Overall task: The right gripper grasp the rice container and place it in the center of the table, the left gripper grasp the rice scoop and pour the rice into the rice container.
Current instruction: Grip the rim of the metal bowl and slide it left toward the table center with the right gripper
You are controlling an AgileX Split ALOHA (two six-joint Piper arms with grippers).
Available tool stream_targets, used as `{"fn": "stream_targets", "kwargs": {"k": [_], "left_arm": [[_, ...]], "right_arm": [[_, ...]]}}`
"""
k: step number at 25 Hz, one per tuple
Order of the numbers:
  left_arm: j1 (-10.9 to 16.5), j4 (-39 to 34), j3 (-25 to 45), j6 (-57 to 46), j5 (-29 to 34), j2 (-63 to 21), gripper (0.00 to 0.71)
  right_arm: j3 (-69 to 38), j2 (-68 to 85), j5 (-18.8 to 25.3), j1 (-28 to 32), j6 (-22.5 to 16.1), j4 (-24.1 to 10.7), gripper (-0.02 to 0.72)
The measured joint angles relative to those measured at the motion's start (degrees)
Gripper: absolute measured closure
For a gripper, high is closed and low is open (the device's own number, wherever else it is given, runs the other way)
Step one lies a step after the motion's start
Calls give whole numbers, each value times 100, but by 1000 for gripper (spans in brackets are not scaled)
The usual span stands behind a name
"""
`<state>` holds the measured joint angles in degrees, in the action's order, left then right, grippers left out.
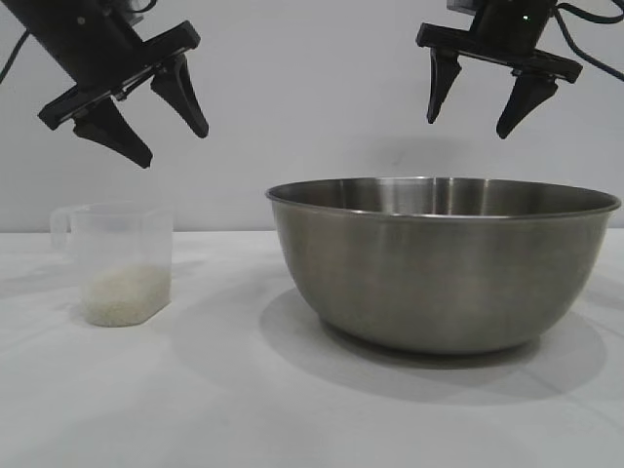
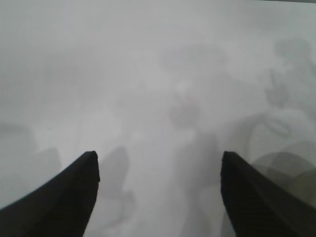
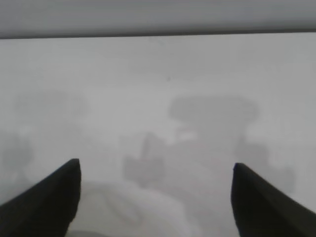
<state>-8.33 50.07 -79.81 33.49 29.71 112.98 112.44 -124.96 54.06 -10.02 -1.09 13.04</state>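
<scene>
Only exterior view shows rice in scoop.

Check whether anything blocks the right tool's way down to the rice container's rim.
Nothing visible does. The right tool hangs open above the rice container, with only clear air between it and the rim.

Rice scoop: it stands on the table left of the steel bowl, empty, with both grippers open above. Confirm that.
Not empty. In the exterior view the rice scoop holds rice in its bottom. The rest stands: it is left of the steel bowl, with the left gripper and right gripper open above.
</scene>
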Motion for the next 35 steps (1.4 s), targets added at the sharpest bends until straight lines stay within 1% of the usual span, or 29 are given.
{"fn": "stream_targets", "kwargs": {"k": [8,10,12,14,16,18,20,22,24,26,32,35], "left_arm": [[0,0,0,0,0,0,223],[0,0,0,0,0,0,223],[0,0,0,0,8,0,223],[0,0,0,0,8,0,223],[0,0,0,0,8,0,223],[0,0,0,0,8,0,223],[0,0,0,10,8,0,223],[0,0,0,10,8,0,223],[0,0,0,10,8,0,223],[0,0,0,10,8,0,223],[0,9,0,10,8,0,223],[0,9,0,10,8,0,223]], "right_arm": [[0,0,5,0,0,-10,169],[0,0,18,0,0,-87,169],[0,0,73,0,0,-289,169],[0,0,253,0,0,-564,169],[0,68,549,0,0,-818,169],[0,172,887,0,0,-984,169],[2,253,1242,0,0,-1060,169],[12,321,1533,0,0,-1080,169],[12,333,1649,0,0,-1086,169],[12,333,1678,0,0,-1086,169],[12,513,1697,0,0,-759,169],[-218,819,1697,0,0,-682,169]]}}
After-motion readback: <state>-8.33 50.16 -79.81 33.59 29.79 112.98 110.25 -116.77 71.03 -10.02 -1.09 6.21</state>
